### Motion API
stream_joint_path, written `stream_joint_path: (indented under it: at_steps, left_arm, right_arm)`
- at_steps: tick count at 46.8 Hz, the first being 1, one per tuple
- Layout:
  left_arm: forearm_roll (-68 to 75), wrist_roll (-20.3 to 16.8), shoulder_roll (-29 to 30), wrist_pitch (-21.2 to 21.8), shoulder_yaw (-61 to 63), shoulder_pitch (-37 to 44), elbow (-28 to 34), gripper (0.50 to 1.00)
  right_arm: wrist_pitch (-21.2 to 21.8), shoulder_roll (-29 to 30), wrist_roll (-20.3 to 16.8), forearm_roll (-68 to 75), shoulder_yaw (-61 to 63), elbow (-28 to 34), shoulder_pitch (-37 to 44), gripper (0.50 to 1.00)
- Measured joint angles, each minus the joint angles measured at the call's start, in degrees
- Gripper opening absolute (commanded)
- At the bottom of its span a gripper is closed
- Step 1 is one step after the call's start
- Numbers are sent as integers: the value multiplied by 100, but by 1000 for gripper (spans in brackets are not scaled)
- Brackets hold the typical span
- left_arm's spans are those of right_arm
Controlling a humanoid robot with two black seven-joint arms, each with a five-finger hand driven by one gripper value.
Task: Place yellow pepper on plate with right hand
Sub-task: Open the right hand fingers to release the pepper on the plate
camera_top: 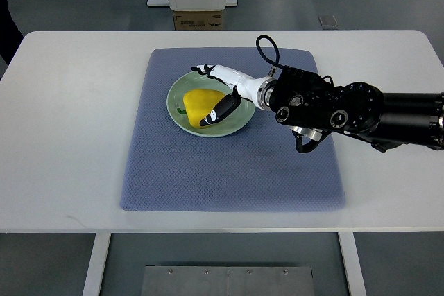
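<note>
A white desk (62, 129) carries a blue-grey mat (229, 171) at the centre of the frame. On the mat's upper middle sits a pale green plate (177, 95) with the yellow pepper (200, 103) lying in it. The right hand (220, 95) reaches in from the right edge, fingers spread open over the pepper, one dark fingertip (211, 117) against its lower right side.

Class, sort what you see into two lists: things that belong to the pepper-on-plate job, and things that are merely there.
Belongs to the job:
yellow pepper, lying on the plate
plate
right hand, fingers open over the pepper

Merely there:
blue mat under the plate
white table
cardboard box beyond the table
</note>
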Motion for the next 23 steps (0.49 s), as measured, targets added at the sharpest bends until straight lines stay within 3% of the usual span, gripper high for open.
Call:
stream_joint_path:
  at_steps: [9,23]
  left_arm:
    - [0,0,0,0,0,0,0,1000]
    - [0,-2,0,0,0,1,0,1000]
  right_arm:
    - [-1,-33,7,-1,214,-211,-6,1000]
    - [16,-260,4,2,1994,-495,-762,1000]
